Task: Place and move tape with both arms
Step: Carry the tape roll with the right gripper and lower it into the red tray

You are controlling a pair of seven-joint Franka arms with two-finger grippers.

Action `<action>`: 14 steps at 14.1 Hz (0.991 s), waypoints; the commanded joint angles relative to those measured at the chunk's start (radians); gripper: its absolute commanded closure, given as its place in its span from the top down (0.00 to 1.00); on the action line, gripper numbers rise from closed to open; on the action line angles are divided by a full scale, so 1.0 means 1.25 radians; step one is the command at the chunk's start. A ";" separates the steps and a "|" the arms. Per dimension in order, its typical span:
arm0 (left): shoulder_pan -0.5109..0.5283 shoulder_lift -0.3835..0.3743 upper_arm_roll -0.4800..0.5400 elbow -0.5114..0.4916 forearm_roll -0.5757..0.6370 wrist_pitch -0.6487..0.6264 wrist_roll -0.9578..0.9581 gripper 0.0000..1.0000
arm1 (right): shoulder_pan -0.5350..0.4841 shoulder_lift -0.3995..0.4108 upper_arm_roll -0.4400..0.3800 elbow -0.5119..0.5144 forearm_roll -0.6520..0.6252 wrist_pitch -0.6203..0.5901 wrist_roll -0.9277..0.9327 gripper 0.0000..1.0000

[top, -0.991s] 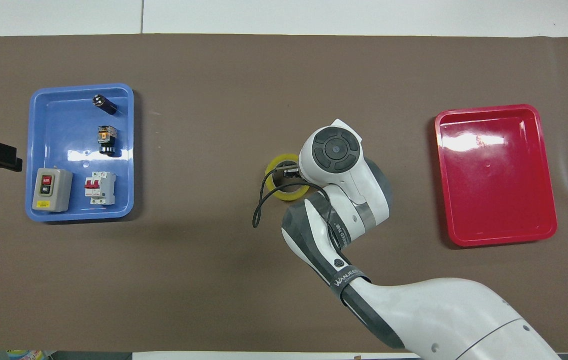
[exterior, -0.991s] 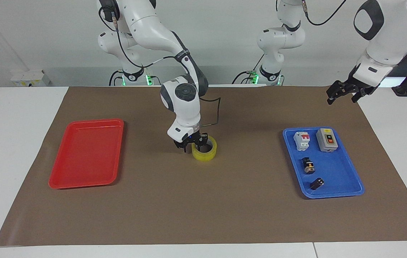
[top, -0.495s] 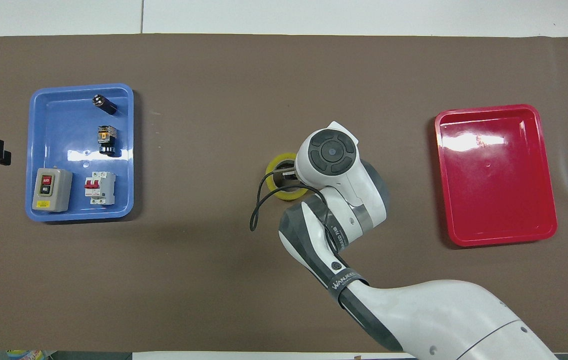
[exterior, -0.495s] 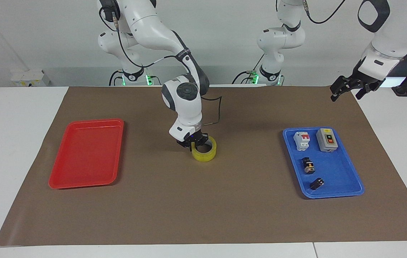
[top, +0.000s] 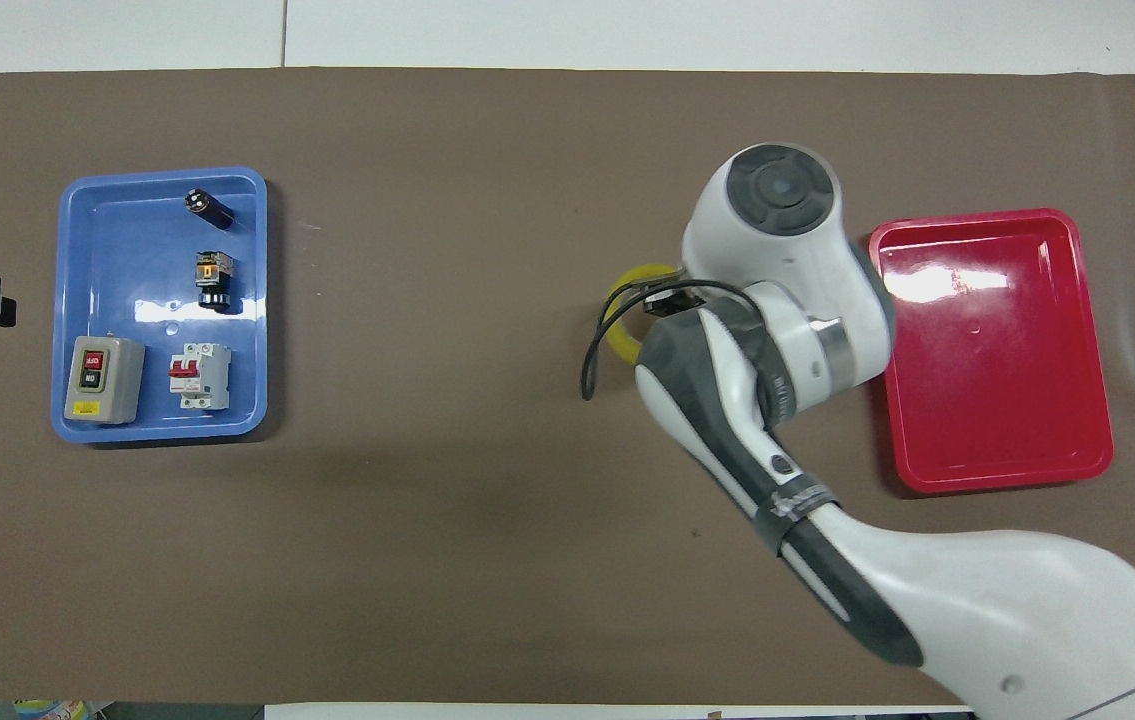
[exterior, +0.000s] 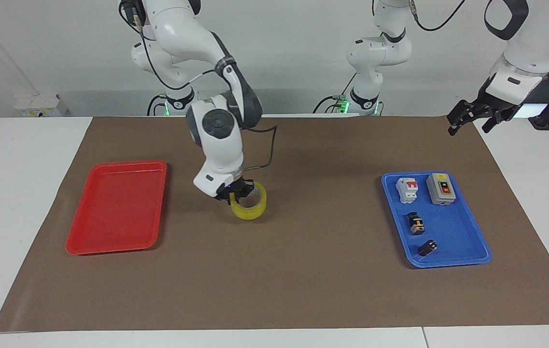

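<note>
Right gripper: I am clenching the tape by its wall, between both trays.
Left gripper: I am waiting, fingers spread.

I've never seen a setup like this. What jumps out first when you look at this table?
The big white right arm, its right gripper shut on the yellow tape, which it holds over the brown mat between the two trays. The red tray lies at the right arm's end of the table; the blue tray, at the left arm's end, holds small electrical parts. The left gripper waits in the air, over the mat's edge beside the blue tray.
</note>
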State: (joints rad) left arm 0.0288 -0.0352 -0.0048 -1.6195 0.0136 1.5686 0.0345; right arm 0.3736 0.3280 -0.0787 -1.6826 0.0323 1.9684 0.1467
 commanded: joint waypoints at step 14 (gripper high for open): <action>-0.003 -0.005 0.003 0.002 -0.013 -0.019 -0.008 1.00 | -0.446 -0.086 0.013 -0.255 -0.018 0.191 -0.526 0.03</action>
State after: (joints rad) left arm 0.0288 -0.0352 -0.0049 -1.6195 0.0136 1.5645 0.0345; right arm -0.1567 0.2358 -0.0812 -1.9745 0.0157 2.1837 -0.4840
